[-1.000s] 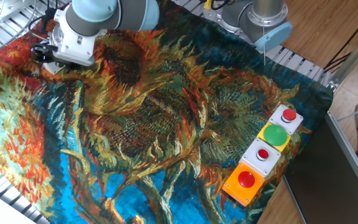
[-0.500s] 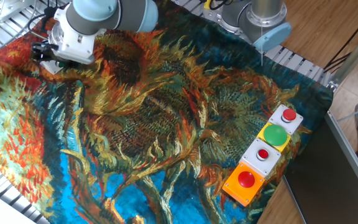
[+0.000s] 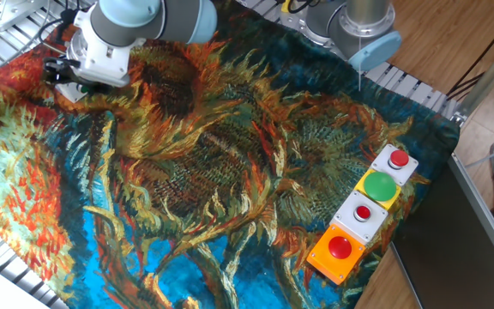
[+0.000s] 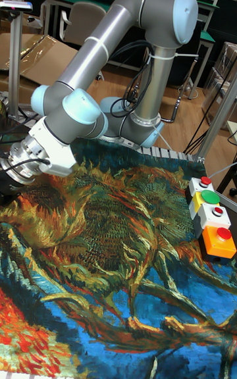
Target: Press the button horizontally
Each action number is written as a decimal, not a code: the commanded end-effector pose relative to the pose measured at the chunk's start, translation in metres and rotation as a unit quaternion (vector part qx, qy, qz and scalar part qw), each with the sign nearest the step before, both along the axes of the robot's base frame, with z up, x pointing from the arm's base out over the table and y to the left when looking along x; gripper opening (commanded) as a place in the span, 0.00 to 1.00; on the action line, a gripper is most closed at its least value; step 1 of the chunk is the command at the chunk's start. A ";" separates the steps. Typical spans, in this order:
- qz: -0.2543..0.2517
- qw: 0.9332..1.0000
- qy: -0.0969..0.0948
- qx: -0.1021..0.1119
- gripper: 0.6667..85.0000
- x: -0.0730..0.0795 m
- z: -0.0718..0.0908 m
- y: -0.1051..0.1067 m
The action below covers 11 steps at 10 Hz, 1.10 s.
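Note:
I cannot tell where the button named in the task is. My gripper (image 3: 56,71) is at the far left back corner of the table, low over the sunflower-patterned cloth (image 3: 230,172), at the end of the white wrist (image 3: 101,56). In the tall fixed view the gripper (image 4: 5,180) is cut off by the left edge. Its dark fingers are too small and too hidden for me to tell their state. A pale patch lies right beside the gripper; I cannot tell what it is.
A row of button boxes stands at the right edge: red on grey (image 3: 399,160), a green dome on yellow (image 3: 379,186), a small red on grey (image 3: 363,213), red on orange (image 3: 340,248). The arm's base (image 3: 354,26) is at the back.

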<state>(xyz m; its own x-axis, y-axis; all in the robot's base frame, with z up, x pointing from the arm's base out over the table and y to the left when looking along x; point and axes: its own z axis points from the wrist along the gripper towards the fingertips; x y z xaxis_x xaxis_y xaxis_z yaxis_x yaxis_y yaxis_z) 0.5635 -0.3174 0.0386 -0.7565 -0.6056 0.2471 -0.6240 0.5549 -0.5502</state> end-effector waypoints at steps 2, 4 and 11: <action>0.002 1.000 -0.003 -0.001 0.83 0.000 -0.001 -0.007; 0.006 1.000 -0.002 -0.006 0.82 0.002 0.002 -0.013; 0.012 1.000 -0.002 -0.012 0.80 0.007 0.005 -0.011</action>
